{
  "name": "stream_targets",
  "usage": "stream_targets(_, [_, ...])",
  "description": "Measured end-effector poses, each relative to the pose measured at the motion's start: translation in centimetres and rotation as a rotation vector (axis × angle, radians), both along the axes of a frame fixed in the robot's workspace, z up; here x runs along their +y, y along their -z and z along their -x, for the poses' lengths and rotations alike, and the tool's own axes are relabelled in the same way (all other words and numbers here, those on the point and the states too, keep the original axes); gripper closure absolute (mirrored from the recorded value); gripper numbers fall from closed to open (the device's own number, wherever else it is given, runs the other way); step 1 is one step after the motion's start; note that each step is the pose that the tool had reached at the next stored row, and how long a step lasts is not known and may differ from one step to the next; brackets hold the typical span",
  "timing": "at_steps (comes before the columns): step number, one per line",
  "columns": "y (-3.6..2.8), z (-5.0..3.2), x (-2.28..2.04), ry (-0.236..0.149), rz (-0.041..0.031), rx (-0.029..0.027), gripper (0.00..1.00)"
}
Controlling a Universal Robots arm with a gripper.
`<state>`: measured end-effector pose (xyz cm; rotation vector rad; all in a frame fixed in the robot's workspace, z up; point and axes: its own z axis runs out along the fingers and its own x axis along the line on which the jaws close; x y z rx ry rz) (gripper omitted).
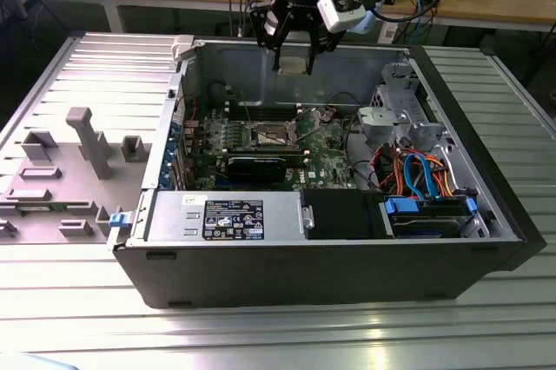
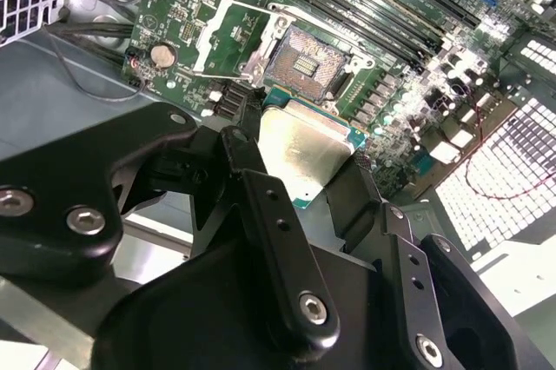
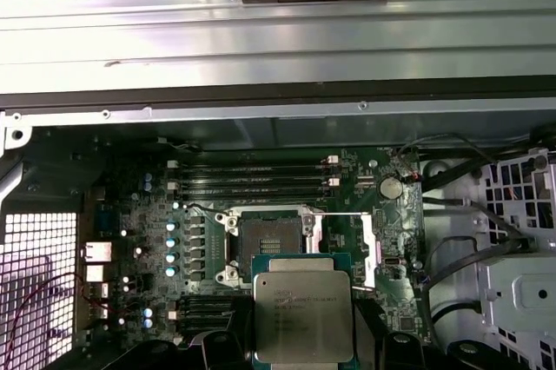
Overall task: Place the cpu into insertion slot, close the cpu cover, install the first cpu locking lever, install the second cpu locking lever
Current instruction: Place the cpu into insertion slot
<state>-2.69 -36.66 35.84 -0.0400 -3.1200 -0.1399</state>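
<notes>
The chip (image 2: 304, 140) is clamped flat between the gripper's (image 2: 300, 160) 2 black fingers (image 2: 261, 201), silver top up. Beyond the fingertips lies the bare square socket (image 3: 268, 235), its metal cover frame (image 3: 368, 248) swung open beside it. The gripper hangs above the open computer case (image 1: 304, 270).

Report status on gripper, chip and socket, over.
Black gripper shut on the flat square silver-topped cpu, above the open case. Square dark-centred insertion slot bare; thin silver cpu cover frame swung open. Nothing between chip and slot.
</notes>
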Motion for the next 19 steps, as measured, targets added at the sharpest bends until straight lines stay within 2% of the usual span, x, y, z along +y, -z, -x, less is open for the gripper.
stream_targets(19, [0.50, 0.00, -0.06, 0.000, 0.0000, 0.0000, 0.45])
